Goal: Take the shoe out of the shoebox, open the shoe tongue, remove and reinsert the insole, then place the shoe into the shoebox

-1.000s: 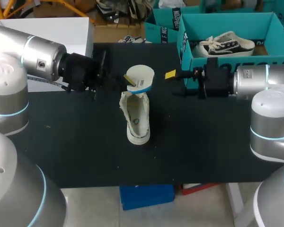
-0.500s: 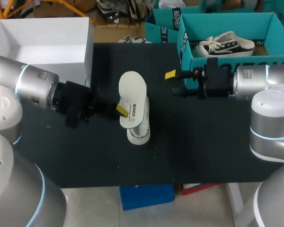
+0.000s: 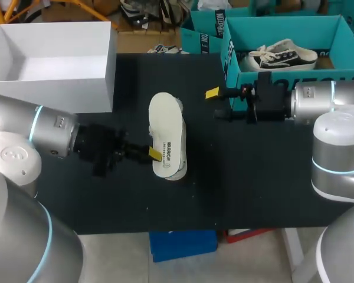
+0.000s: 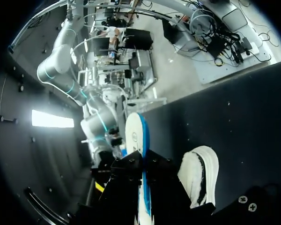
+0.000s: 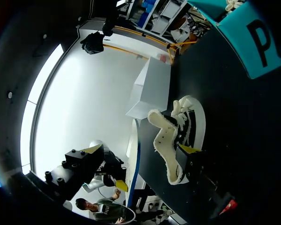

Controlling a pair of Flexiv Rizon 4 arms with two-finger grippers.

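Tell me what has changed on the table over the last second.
The left gripper, shut on the insole, moved down toward the table, tipping the insole from raised at the far end of the shoe to lying lengthwise over it. The shoe and the open right gripper stayed put.

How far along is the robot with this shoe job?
The shoe lies out on the table with its insole already removed. Right now the left gripper holds the insole close to the shoe, while the right gripper hangs open off to the side. Left to do: slide the insole back in, then box the shoe.
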